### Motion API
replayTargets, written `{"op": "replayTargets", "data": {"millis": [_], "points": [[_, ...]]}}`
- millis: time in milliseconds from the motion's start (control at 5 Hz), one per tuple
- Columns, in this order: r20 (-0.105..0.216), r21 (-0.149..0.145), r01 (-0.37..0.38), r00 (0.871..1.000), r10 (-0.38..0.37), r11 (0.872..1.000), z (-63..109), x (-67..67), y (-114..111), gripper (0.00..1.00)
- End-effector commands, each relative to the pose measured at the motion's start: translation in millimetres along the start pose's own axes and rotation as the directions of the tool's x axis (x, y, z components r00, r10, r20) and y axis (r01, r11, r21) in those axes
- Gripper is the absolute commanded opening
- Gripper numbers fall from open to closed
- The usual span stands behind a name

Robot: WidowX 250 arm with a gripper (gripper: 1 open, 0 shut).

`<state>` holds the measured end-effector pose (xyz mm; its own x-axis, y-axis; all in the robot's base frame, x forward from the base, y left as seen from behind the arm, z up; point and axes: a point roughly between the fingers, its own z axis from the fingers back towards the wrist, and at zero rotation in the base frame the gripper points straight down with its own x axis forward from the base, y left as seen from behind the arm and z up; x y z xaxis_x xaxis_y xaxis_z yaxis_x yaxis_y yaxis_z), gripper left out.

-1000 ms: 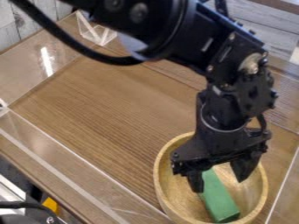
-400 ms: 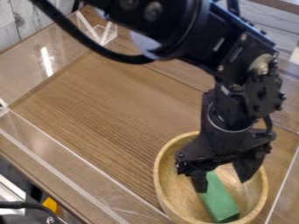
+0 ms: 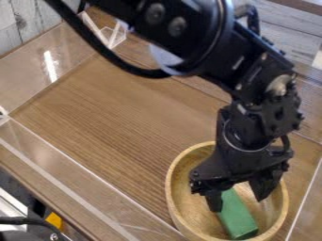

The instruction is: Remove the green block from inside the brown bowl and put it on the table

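One green block [image 3: 235, 218] lies inside the brown bowl [image 3: 184, 202], in the lower right of the frame. It rests on the bowl's floor, its long side running from upper left to lower right, with its upper end hidden behind my fingers. Nothing else shows in the bowl besides the block.

My gripper [image 3: 236, 184] hangs pointing straight down over the bowl, its two black fingers [image 3: 213, 195] spread as wide as they go and dipping inside the rim. One finger stands left of the block's upper end and the other stands toward its right; whether either one touches the block I cannot tell. I hold nothing.

The bowl's thick, light-tan rim curves round the left and bottom, while its right part runs toward the frame's edge. It sits on the table [image 3: 113, 113], a brown wood-grain surface with fine parallel streaks that fills the middle and left of the frame. Clear plastic walls [image 3: 51, 155] border the table along the lower left and across the top. My black arm [image 3: 189, 42] reaches in from the upper part of the frame down to the bowl.
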<state>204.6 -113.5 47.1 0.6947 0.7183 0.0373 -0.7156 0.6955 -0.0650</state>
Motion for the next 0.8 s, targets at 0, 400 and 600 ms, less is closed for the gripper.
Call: {"op": "replayTargets", "data": {"millis": [0, 400, 600], "points": [[0.013, -0.014, -0.015, 1.0, 0.015, 1.0, -2.0, 2.5, -3.2, 1.0], [0.016, 0.0, -0.023, 1.0, 0.023, 1.0, -10.3, 3.5, -3.0, 0.0], [0.014, 0.005, -0.019, 1.0, 0.019, 1.0, -7.8, 3.3, -1.8, 0.0]]}}
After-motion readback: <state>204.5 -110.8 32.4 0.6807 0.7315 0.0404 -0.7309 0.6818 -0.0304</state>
